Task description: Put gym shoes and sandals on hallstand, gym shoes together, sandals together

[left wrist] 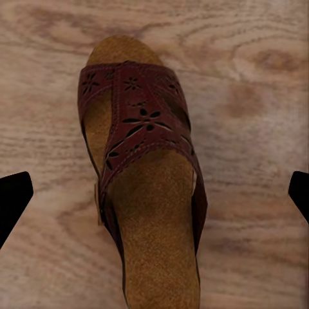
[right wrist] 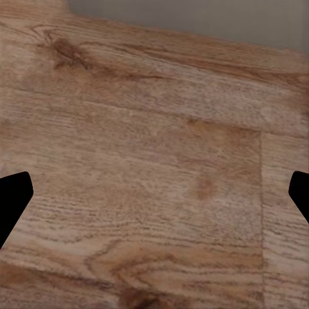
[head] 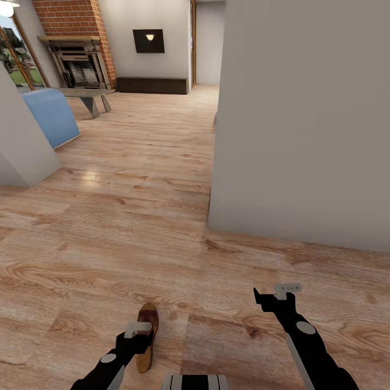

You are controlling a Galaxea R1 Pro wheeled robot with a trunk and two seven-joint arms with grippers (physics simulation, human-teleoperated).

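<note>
Looking down from the head view, a single sandal (head: pixel 147 337) lies on the corridor floor (head: pixel 135 233) near the bottom of the picture, its length running away from the robot. The left gripper (head: pixel 137 329) hangs right over it, partly covering its near side, while the right gripper (head: pixel 276 295) is held well apart over bare planks. A grey wall (head: pixel 303 119) stands ahead on the right; farther off are a brick fireplace (head: pixel 76 51), a blue sofa (head: pixel 51 114) and a low table (head: pixel 89 95).

In the left wrist view the sandal (left wrist: pixel 145 187) sits between the two dark fingertips (left wrist: pixel 13 199), which stand far apart at the picture's opposite edges and touch nothing (the jaws are spread wide). Its dark brown strap has flower-shaped cut-outs, and the tan footbed shows at toe and heel.

In the right wrist view the fingertips (right wrist: pixel 13 199) are likewise spread wide, with only wood planks (right wrist: pixel 154 180) between them and the foot of the grey wall (right wrist: pixel 193 19) beyond.
</note>
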